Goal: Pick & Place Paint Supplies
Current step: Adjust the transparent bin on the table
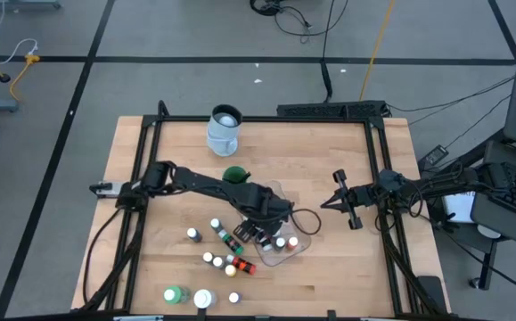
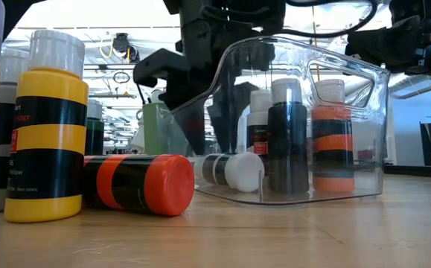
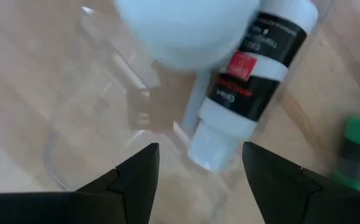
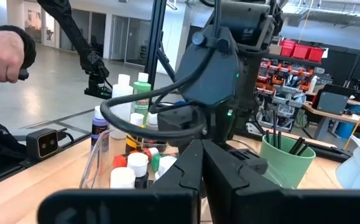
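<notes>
Several white-capped paint bottles point(image 2: 287, 134) stand inside the clear tub point(image 2: 364, 112) near the desk's point(image 1: 329, 276) front centre; one white-labelled bottle point(image 3: 248, 81) lies on its side at the tub's wall. More bottles lie or stand loose on the desk left of the tub, including an orange one point(image 2: 137, 184) on its side and a yellow one point(image 2: 45, 126) upright. The left pincer point(image 3: 198, 171) hangs over the tub, fingers apart, holding nothing. The right pincer point(image 4: 203, 163) waits right of the tub, fingers together, empty.
</notes>
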Robot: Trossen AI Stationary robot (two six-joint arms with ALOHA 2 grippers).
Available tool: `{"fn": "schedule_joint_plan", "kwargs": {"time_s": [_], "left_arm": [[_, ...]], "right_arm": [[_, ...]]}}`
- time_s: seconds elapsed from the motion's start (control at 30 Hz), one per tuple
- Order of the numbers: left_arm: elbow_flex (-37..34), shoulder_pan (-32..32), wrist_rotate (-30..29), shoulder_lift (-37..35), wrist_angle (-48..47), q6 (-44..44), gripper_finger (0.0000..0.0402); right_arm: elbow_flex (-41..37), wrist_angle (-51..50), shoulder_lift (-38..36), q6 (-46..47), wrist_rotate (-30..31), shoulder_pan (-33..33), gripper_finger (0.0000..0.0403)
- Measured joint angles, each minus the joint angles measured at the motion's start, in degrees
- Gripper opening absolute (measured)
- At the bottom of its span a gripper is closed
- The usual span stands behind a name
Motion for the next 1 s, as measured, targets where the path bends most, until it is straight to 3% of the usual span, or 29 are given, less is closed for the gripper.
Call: {"fn": "schedule_joint_plan", "kwargs": {"time_s": [0.37, 0.83, 1.0], "left_arm": [[0.02, 0.19, -3.12, 0.79, -1.06, -0.23, 0.0234], [0.0, 0.07, -1.92, 1.39, -0.21, 0.09, 0.0234], [-0.58, 0.11, -1.51, 1.39, 0.41, 4.12, 0.0208]], "right_arm": [[0.0, 0.02, 0.24, -0.2, 0.09, 0.0, 0.0004], [0.0, -0.29, 0.24, -0.88, 0.15, 0.0, 0.0004], [0.0, -0.29, 0.23, -0.96, 0.15, 0.01, 0.0004]]}}
